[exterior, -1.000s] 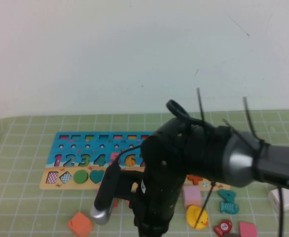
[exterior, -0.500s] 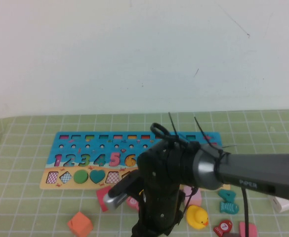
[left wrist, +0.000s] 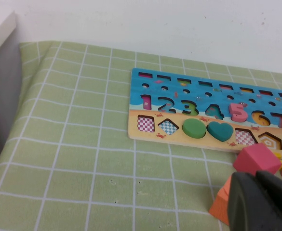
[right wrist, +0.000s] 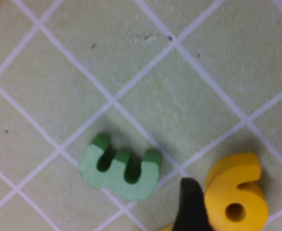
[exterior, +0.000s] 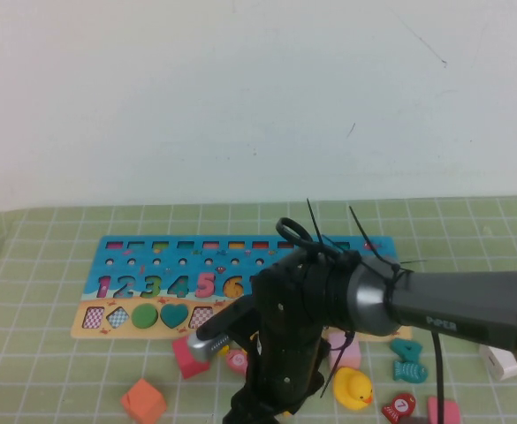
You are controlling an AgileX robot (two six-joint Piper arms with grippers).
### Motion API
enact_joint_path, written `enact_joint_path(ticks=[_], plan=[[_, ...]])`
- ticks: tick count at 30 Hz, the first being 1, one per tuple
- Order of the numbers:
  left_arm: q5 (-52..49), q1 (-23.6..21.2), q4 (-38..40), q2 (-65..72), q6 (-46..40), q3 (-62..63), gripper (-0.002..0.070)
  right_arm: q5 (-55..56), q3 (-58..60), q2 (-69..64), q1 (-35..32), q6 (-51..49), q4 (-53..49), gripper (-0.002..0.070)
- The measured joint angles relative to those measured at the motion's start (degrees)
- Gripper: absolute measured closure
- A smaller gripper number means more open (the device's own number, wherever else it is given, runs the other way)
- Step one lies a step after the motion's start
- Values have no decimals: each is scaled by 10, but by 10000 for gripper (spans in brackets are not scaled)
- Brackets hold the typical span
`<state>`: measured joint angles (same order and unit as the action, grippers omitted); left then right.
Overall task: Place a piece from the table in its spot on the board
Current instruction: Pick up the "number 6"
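Observation:
The yellow digit 6 piece lies flat on the green checked mat. One black fingertip of my right gripper stands right beside it; the other finger is out of frame, so the jaws stand open. In the high view my right arm hangs over the front middle of the table and hides the gripper and the piece. The board lies behind it, blue above with numerals, tan below; its right half is covered by the arm. My left gripper hovers shut in front of an orange block, holding nothing.
A green 3 lies close to the 6. A pink cube, the orange block, a yellow duck, a teal fish and red and pink pieces are scattered before the board. A white object sits far right.
My right arm has dropped lower toward the table's front, uncovering more of the board. Over the last half second it has only shifted slightly.

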<state>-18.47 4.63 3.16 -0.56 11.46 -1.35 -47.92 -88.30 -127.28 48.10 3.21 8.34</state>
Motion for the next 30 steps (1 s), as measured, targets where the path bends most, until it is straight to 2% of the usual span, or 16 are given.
enact_joint_path(ticks=[30], plan=[[-1, 0, 1, 0, 0, 0, 676, -45, -17, -29, 0, -1, 30, 220]])
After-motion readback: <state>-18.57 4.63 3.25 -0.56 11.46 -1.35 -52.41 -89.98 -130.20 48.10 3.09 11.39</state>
